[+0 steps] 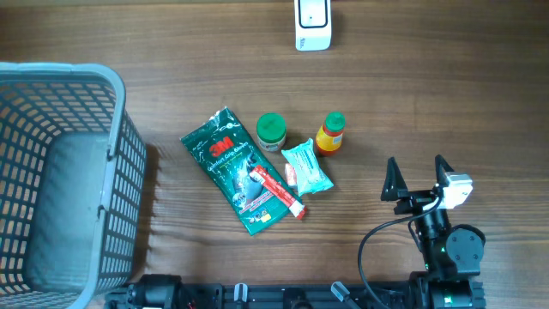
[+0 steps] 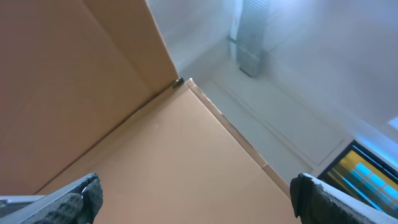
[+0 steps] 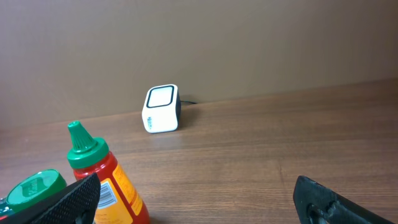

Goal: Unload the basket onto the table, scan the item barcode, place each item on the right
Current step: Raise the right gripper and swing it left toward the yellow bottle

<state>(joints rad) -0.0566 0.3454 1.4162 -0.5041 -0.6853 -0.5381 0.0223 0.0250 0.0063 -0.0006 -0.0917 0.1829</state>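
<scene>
Nearest to the lens, in the right wrist view, we see the two dark fingertips [image 3: 74, 200] of the right pincer [image 3: 200, 202]; they stand spread wide, and between them is only the bare table [image 3: 261, 155]; from overhead it hangs open above the wood, apart from all the goods. Just beside its left fingertip stands the sauce bottle [image 3: 102, 177], orange-red with a green pointed cap, upright; seen from above, the bottle lies to the left of this pincer and further from the robot, near it but not touching. We cannot tell which of the goods is the one to scan; the bottle is the closest to the pincer. To the left of the bottle stands the green-lidded jar [image 1: 271, 130]; just below these two lies the pale blue packet [image 1: 307, 167]; the red tube [image 1: 279, 190] lies partly on the big green packet [image 1: 225, 159]; these are all further from the pincer than the bottle. The white scanner [image 1: 313, 26] stands at the far edge of the table; in the right wrist view it is ahead, well beyond the bottle, with its window turned toward the camera. The grey basket [image 1: 111, 154] stands at the left side. The left pincer [image 2: 199, 202] is spread too, its fingertips [image 2: 87, 196] far apart and holding nothing; its camera looks at a brown panel [image 2: 74, 81].
</scene>
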